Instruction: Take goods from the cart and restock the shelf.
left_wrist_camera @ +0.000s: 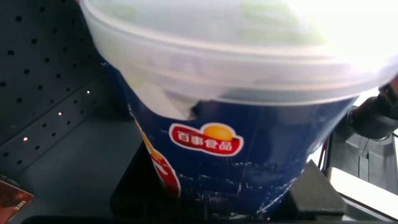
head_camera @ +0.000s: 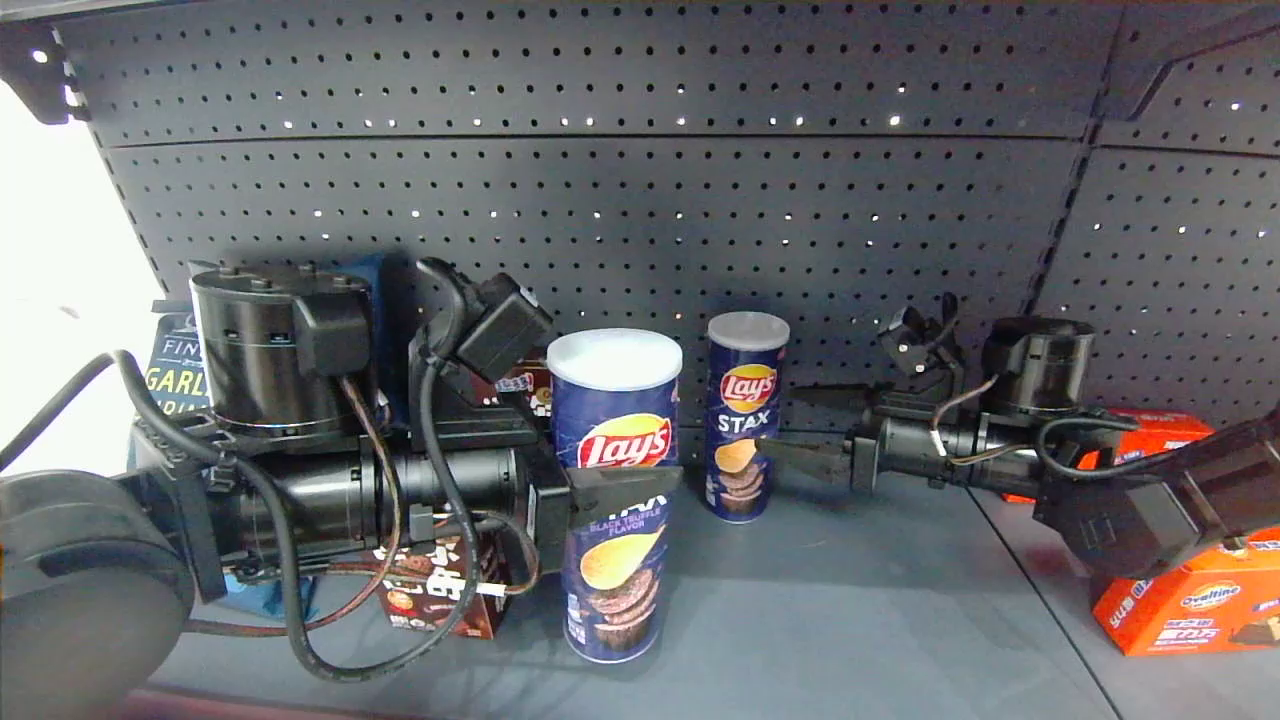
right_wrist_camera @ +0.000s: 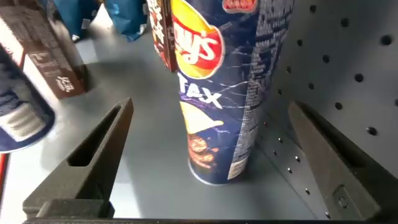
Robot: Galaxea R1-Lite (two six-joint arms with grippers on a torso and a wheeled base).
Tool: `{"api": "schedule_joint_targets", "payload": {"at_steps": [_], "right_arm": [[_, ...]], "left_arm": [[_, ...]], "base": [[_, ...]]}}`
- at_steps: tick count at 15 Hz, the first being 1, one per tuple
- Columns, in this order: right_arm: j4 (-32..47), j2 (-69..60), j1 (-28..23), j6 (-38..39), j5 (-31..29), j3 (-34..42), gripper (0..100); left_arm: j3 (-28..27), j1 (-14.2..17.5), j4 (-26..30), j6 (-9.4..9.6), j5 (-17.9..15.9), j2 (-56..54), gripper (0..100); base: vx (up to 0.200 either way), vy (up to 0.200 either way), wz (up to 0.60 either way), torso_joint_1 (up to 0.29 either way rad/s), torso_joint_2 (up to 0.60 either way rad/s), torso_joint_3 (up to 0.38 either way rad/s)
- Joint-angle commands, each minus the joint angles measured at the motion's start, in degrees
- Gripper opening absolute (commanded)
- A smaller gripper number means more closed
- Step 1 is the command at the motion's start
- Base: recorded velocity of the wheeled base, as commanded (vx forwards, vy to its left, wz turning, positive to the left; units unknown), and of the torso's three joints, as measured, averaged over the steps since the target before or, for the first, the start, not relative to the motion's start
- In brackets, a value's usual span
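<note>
Two tall blue chip cans with white lids are on the grey shelf board [head_camera: 850, 600]. My left gripper [head_camera: 620, 482] is shut on the near chip can [head_camera: 612, 570] around its middle; the can stands upright at the shelf front, and I cannot tell whether its base touches the board. Up close, this held can [left_wrist_camera: 236, 143] sits between the left gripper [left_wrist_camera: 224, 202] fingers. The back chip can [head_camera: 745, 415] stands near the pegboard. My right gripper [head_camera: 778, 420] is open beside it, and the back can [right_wrist_camera: 217, 93] lies just beyond the right gripper [right_wrist_camera: 211, 112] fingertips.
The black pegboard wall [head_camera: 640, 200] closes the back. A brown chocolate box [head_camera: 440, 595] lies under my left arm, with a blue bag [head_camera: 180, 375] behind it. Orange boxes [head_camera: 1190, 600] stand on the right. The shelf front between the cans and the orange boxes is bare.
</note>
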Motion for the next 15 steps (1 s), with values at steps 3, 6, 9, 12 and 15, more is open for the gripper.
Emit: {"api": "schedule_joint_targets", "payload": {"at_steps": [3, 6, 9, 12, 15], "right_arm": [[-1.3, 3.7, 0.1, 0.1, 0.6, -1.2, 100], [-1.5, 6.3, -0.1, 0.1, 0.6, -2.8, 100], [-1.6, 7.5, 0.4, 0.0, 0.6, -3.3, 100], [-1.8, 9.4, 0.7, 0.0, 0.6, -4.7, 100], [-1.9, 10.5, 1.1, 0.0, 0.6, -5.9, 100]], "left_arm": [[-0.2, 0.0, 0.0, 0.04, 0.1, 0.2, 0], [0.0, 0.0, 0.0, -0.05, 0.0, 0.2, 0], [0.0, 0.0, 0.0, 0.04, 0.0, 0.2, 0], [0.0, 0.0, 0.0, 0.04, 0.0, 0.2, 0], [0.0, 0.0, 0.0, -0.05, 0.0, 0.2, 0]], "base": [[0.000, 0.000, 0.00, 0.000, 0.00, 0.000], [0.000, 0.000, 0.00, 0.000, 0.00, 0.000], [0.000, 0.000, 0.00, 0.000, 0.00, 0.000], [0.000, 0.000, 0.00, 0.000, 0.00, 0.000], [0.000, 0.000, 0.00, 0.000, 0.00, 0.000]]}}
